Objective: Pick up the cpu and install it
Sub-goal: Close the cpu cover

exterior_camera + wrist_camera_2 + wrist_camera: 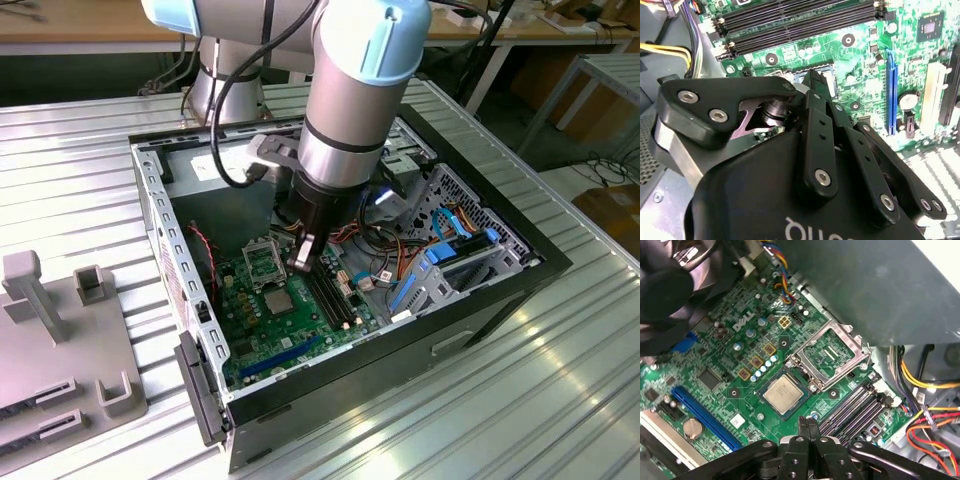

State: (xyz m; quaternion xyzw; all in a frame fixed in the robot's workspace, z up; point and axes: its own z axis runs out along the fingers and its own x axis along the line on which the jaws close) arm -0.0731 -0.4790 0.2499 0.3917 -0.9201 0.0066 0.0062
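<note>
Lying open on a ribbed metal table [560,400], a black computer case [500,290] is showing its green board [300,320] to the arm [350,90] that is reaching down into it. In the exterior view the gripper [303,260] is hanging low over the middle of the board, just beside the black memory slots [335,300]. In the first wrist view the board [740,365] is spreading out below the camera, with the open metal frame [832,357] of the socket tilting up next to the chip. The cpu [783,393], a pale silver square, is sitting flat in its socket on the board, its face bare and nothing touching it. The gripper [809,424] is standing just beside it, toward the memory slots [855,407], with the two black fingertips [804,427] pressing together and the jaws closed on nothing. The chip is lying apart from the tips, outside the jaws. In the second wrist view the gripper [815,87] is pointing down at the board with its tips together.
</note>
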